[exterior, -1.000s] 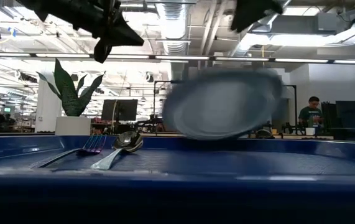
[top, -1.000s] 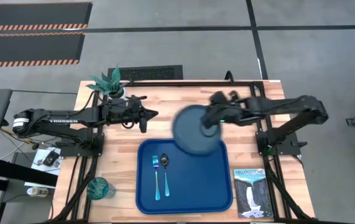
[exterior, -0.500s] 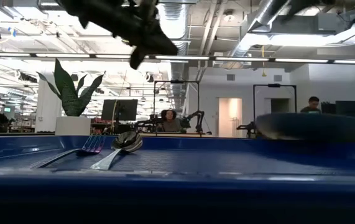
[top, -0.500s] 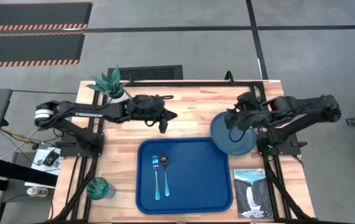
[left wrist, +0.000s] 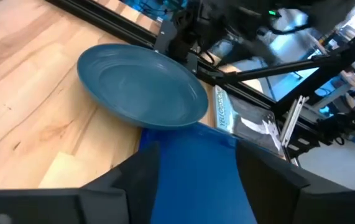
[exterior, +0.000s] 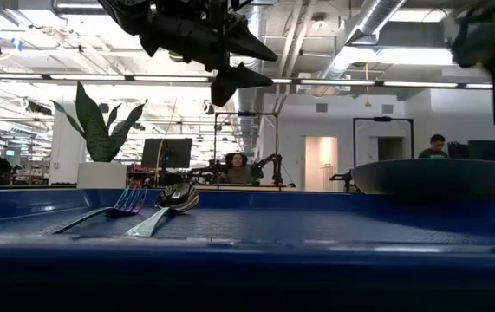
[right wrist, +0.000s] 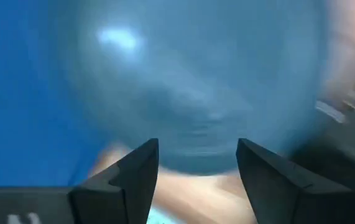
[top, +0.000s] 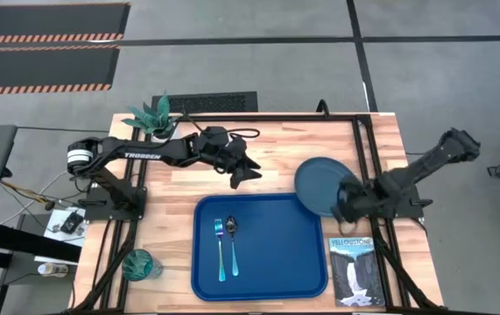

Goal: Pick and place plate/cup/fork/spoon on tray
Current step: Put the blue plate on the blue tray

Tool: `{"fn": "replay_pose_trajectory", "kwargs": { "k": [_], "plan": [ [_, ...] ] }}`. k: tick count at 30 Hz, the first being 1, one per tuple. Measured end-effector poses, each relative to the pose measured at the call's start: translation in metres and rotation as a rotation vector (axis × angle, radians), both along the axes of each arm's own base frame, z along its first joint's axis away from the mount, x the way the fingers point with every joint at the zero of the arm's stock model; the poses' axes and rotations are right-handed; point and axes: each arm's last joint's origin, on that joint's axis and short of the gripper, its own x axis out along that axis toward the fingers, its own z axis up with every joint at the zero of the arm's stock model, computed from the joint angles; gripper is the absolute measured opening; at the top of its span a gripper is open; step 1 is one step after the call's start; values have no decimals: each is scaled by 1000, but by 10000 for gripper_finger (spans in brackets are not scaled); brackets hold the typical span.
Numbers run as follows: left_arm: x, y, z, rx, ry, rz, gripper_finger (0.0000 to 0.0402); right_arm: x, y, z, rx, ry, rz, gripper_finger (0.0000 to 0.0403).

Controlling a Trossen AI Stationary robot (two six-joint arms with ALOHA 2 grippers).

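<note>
Counting what's placed, you have the fork [top: 219,248] and spoon [top: 233,245] on the tray [top: 293,262]; the plate [top: 321,185] sits beside its right far corner and the cup [top: 139,263] near the table's left front corner, with both the left gripper [top: 248,172] and right gripper [top: 344,202] open and empty.

I count one tray [top: 271,262], one plate [top: 318,184], one fork [top: 220,249], one spoon [top: 233,248] and one cup [top: 138,263]. Also one potted plant [top: 153,116], one book [top: 353,270], and my two claws: left [top: 248,170], right [top: 341,204].
</note>
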Motion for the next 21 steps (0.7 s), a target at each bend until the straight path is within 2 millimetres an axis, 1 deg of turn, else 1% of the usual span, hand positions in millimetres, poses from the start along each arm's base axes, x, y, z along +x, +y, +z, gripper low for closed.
{"fn": "replay_pose_trajectory", "kwargs": {
  "k": [2, 3, 5, 9, 16, 21],
  "plan": [
    [0, 0, 0, -9, 0, -7, 208, -1, 11, 0, -21, -69, 205, 234],
    [0, 0, 0, -12, 0, -7, 211, -2, 15, 0, -51, -83, 261, 231],
    [0, 1, 0, -17, 3, -5, 214, -3, 20, -5, -98, -66, 305, 227],
    [0, 1, 0, -20, 3, -4, 215, 0, 27, -21, -116, 53, 366, 225],
    [-1, 1, 0, -19, 3, 2, 216, 19, 41, -46, -184, 182, 535, 241],
    [-1, 2, 0, -15, 3, 14, 216, 29, 42, -62, -247, 283, 561, 244]
  ]
}}
